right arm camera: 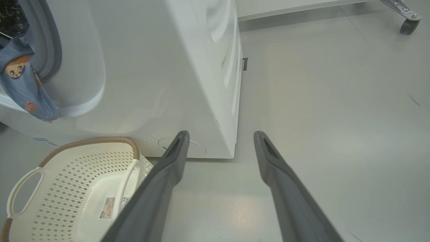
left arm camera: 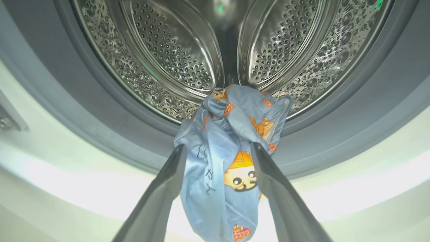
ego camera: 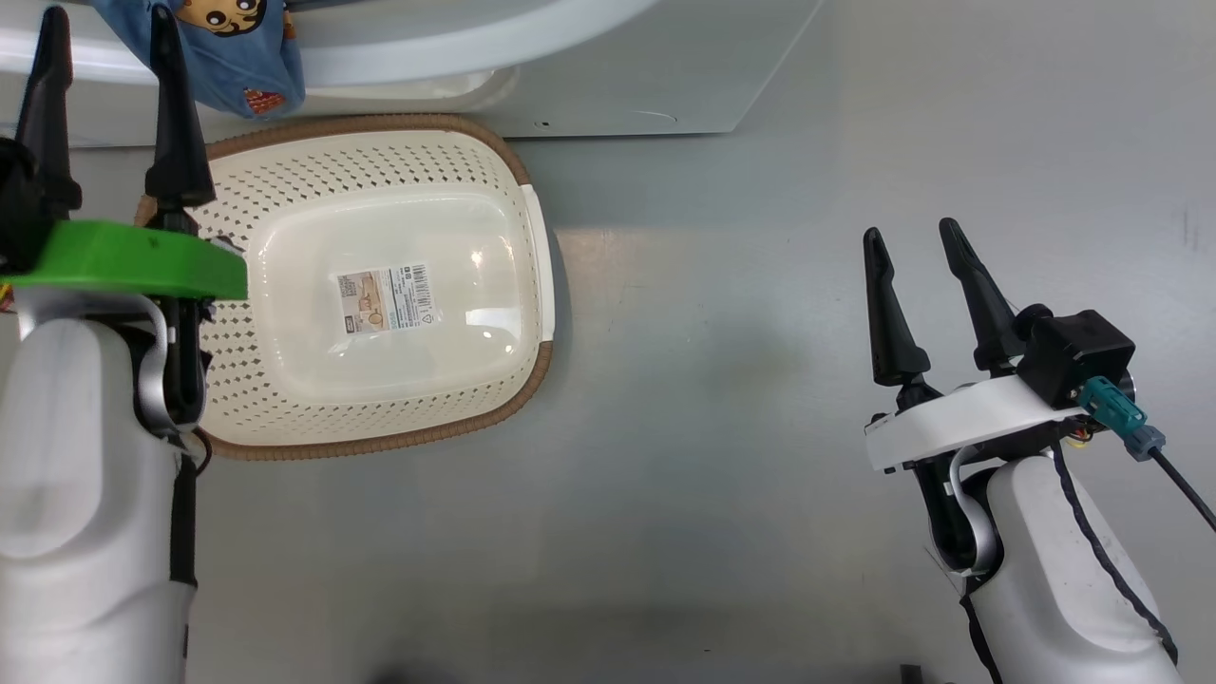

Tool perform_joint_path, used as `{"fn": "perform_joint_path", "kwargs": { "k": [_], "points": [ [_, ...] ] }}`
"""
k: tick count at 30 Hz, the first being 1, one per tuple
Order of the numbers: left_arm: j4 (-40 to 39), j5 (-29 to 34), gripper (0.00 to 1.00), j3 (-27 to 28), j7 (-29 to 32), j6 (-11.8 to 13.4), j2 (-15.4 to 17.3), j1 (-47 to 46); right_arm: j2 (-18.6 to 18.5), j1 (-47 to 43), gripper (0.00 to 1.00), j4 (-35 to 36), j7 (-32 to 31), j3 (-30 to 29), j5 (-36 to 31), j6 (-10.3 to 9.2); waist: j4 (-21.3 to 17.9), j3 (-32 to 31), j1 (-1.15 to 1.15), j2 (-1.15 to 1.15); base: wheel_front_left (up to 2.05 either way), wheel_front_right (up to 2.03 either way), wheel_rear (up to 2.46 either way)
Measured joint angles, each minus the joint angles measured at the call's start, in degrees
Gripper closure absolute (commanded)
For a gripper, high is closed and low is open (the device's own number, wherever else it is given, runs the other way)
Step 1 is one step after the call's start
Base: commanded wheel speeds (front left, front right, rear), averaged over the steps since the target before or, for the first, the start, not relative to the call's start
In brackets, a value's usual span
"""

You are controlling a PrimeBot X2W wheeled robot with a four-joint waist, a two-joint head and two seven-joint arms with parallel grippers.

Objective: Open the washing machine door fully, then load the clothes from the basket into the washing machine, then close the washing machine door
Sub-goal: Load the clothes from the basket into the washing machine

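The light blue clothes [left arm camera: 235, 111] hang over the grey rubber ring [left arm camera: 100, 111] of the washing machine [ego camera: 617, 85], part inside the steel drum [left arm camera: 168, 50], part dangling outside. My left gripper [left arm camera: 218, 146] is open at the drum mouth, its fingers on either side of the hanging fabric. In the head view the left gripper [ego camera: 106, 19] stands beside the clothes [ego camera: 237, 57], above the basket [ego camera: 285, 180], which holds nothing but its label. My right gripper [ego camera: 912, 233] is open over bare floor, with nothing between its fingers. The washing machine door is out of view.
The basket [right arm camera: 77, 158] sits on the grey floor against the machine's front, below the opening. A round hatch [right arm camera: 198, 148] is low on the machine [right arm camera: 151, 67]. A caster wheel [right arm camera: 408, 25] stands far off on the floor. A cable trails from my right wrist [ego camera: 1178, 484].
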State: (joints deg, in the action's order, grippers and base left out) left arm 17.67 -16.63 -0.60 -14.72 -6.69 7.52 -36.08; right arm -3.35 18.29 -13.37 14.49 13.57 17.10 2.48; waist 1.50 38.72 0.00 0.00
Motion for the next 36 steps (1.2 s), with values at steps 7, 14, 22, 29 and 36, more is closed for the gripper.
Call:
{"fn": "perform_joint_path", "kwargs": {
  "k": [7, 14, 22, 29, 36],
  "points": [
    [-2.1, 0.7, 0.0, 1.0, 0.0, 0.2, -1.5, 5.0, 0.0, 0.0, 0.0, 0.0, 0.0, 0.0, 0.0, 0.02, 0.2, -0.2, 0.0, 0.0, 0.0, 0.0, 0.0],
    [-4.2, 1.5, 0.0, 2.5, 0.0, 0.2, -1.6, 9.0, 0.0, 0.0, 0.0, -0.1, 0.0, 0.1, 0.0, 0.43, 0.5, -0.5, 0.0, 0.0, 0.0, 0.0, 0.0],
    [-5.8, 3.1, 0.0, 3.2, 0.0, 0.2, -1.6, 13.2, 0.0, 0.0, 0.0, -0.3, 0.0, 0.0, 0.0, 0.49, 0.5, -1.0, 0.0, 0.0, 0.0, 0.0, 0.0],
    [-5.9, 4.0, 0.0, 4.0, 0.0, 0.2, -2.0, 17.9, 0.0, -0.1, 0.0, -0.4, 0.0, 0.1, 0.0, 0.81, 0.4, -1.4, 0.0, 0.0, 0.0, 0.0, 0.0],
    [-5.9, 4.0, 0.0, 4.1, 0.0, 0.2, -3.1, 21.1, 0.0, -0.1, 0.0, -0.5, 0.0, 0.1, 0.0, 0.96, 0.2, -1.5, 0.0, 0.0, 0.0, 0.0, 0.0]
  ]
}}
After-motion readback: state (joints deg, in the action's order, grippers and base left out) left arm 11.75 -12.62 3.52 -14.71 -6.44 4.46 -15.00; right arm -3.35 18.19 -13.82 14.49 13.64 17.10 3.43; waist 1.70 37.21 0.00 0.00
